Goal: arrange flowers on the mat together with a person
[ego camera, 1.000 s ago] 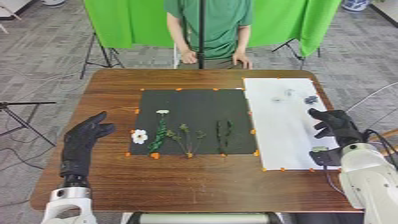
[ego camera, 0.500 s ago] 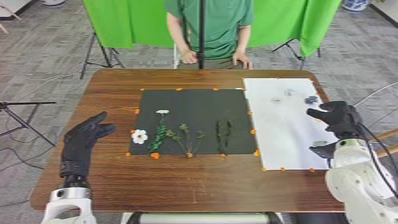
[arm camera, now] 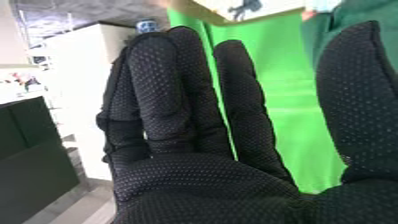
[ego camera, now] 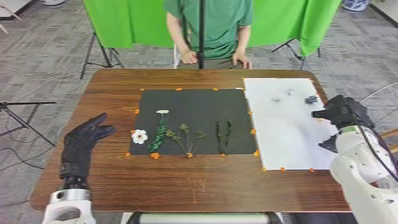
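Right now, your right robot hand [ego camera: 341, 111] is over the right edge of the white sheet [ego camera: 282, 132], wide open and empty: in the wrist view its fingers are straight and its thumb stands well apart from them. Your left robot hand [ego camera: 85, 135] is on the left side of the desk [ego camera: 178, 185], beside the black mat [ego camera: 191, 102], relaxed open with nothing in it. On that mat, going left to right, you have a white flower [ego camera: 139, 136] near the left edge, a green stem [ego camera: 158, 137] with a small white bloom [ego camera: 163, 111] at its far end, a thin branching sprig [ego camera: 186, 139] and a pair of dark stems [ego camera: 224, 136] side by side. On the sheet, toward its far end, you have a dark flower [ego camera: 311, 100] near the right edge and two pale ones to the left of it. Orange bits dot the borders of mat and sheet.
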Controlling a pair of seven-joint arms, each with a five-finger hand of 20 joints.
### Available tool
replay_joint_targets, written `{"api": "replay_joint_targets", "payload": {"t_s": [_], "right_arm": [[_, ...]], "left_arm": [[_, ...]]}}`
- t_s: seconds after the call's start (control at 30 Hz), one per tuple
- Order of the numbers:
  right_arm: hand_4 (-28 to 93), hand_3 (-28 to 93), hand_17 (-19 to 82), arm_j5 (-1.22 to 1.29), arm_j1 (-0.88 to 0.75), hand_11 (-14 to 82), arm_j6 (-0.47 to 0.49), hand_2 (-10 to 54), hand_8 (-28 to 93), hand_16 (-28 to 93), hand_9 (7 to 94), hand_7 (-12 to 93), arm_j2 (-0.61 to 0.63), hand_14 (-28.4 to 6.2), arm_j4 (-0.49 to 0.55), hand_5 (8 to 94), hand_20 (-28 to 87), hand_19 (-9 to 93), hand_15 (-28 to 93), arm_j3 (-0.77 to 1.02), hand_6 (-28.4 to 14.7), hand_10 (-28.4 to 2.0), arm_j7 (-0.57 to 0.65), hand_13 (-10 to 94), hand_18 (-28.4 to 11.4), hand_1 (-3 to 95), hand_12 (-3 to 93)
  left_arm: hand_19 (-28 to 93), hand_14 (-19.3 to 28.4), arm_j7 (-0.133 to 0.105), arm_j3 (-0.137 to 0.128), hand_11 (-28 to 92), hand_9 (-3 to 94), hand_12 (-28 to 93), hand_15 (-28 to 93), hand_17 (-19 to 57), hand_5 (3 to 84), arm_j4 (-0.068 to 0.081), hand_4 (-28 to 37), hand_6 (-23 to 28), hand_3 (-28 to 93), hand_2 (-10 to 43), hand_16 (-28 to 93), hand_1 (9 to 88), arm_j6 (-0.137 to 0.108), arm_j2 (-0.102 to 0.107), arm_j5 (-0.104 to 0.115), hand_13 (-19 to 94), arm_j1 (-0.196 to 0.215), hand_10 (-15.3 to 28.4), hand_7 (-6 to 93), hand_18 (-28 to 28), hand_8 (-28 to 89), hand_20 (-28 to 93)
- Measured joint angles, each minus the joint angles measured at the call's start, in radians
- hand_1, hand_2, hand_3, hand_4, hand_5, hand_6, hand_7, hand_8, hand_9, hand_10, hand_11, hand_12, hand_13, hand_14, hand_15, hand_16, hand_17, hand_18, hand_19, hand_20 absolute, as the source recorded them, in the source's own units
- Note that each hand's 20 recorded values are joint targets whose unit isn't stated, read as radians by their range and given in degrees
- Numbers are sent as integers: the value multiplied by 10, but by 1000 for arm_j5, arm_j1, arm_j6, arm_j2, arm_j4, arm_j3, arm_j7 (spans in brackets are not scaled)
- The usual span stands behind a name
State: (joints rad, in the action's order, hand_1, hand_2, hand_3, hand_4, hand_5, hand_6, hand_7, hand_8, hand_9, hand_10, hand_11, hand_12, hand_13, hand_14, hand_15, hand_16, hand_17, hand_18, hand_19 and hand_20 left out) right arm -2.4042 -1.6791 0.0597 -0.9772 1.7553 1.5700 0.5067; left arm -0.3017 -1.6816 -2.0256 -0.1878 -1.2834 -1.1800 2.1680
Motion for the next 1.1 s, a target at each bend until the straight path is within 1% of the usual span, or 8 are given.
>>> {"api": "replay_joint_targets", "payload": {"t_s": [0.13, 0.37, 0.43, 0.5, 0.57, 0.83, 1.0, 1.1], "right_arm": [[-195, 677, 247, 10, -1, 321, 11, -95, -91, 290, 620, 157, 0, -160, -6, 577, 469, 643, 667, -2, -2, -177, -2, 618, -242, 372, 314], [-244, 687, 275, -3, -1, 317, 7, -95, -101, 293, 661, 182, 4, -131, -31, 621, 472, 653, 671, -32, 14, -150, -6, 647, -229, 472, 303], [-256, 657, 284, -11, -1, 262, 0, -95, -102, 302, 690, 190, 6, -124, -40, 639, 476, 656, 669, -43, 16, -138, -6, 659, -226, 515, 373], [-248, 588, 292, -22, 0, 177, -16, -95, -1, 307, 735, 189, 8, -114, -52, 668, 479, 659, 666, -56, 11, -122, -6, 677, -222, 580, 454], [-232, 549, 304, -33, 1, 123, -50, -95, 50, 311, 785, 194, 11, -106, -67, 710, 483, 662, 663, -73, 1, -106, -3, 696, -217, 621, 493], [-218, 563, 331, -58, 15, 120, -255, -95, 69, 321, 862, 203, 19, -86, -121, 790, 495, 674, 662, -125, 9, -94, 6, 762, -215, 643, 494], [-214, 566, 334, -54, 16, 117, -300, -95, 73, 327, 869, 199, 19, -82, -118, 798, 499, 673, 660, -125, 10, -93, 5, 771, -215, 643, 496], [-213, 567, 335, -27, 3, 115, -305, -95, 76, 331, 872, 198, 20, -82, -80, 800, 502, 677, 664, -109, 9, -93, 3, 772, -216, 643, 497]], "left_arm": [[138, 185, 0, 0, 206, 567, 152, 230, 156, 521, 0, -206, 31, 705, -8, -16, 255, 0, -1, 0, 499, 3, 156, 129, 133, -58, 225], [137, 185, 0, 0, 206, 567, 152, 231, 156, 521, 0, -205, 31, 706, -8, -16, 255, 0, -1, 0, 500, 2, 156, 129, 133, -58, 224], [137, 185, 0, 0, 206, 567, 152, 231, 156, 521, 0, -205, 31, 706, -8, -16, 255, 1, 0, 0, 499, 1, 156, 129, 133, -58, 225], [137, 185, 0, 0, 206, 567, 152, 231, 156, 520, 1, -205, 31, 706, -8, -16, 255, 1, 1, 0, 499, -1, 155, 129, 133, -58, 225], [137, 185, 0, 0, 206, 567, 151, 231, 156, 520, 1, -205, 31, 707, -9, -16, 255, 1, 2, 0, 499, -3, 155, 129, 133, -58, 225], [135, 186, 0, 0, 207, 567, 152, 231, 157, 520, 1, -206, 31, 706, -8, -16, 256, 1, 3, 0, 499, -6, 155, 129, 133, -58, 224], [134, 186, 0, -2, 207, 567, 152, 231, 158, 520, 0, -205, 32, 707, -9, -16, 256, 1, 2, 0, 499, -2, 155, 128, 132, -57, 224], [133, 186, 1, -3, 207, 567, 152, 231, 159, 521, -2, -205, 32, 705, -8, -16, 257, 0, 1, 1, 499, 3, 156, 128, 132, -57, 224]]}}
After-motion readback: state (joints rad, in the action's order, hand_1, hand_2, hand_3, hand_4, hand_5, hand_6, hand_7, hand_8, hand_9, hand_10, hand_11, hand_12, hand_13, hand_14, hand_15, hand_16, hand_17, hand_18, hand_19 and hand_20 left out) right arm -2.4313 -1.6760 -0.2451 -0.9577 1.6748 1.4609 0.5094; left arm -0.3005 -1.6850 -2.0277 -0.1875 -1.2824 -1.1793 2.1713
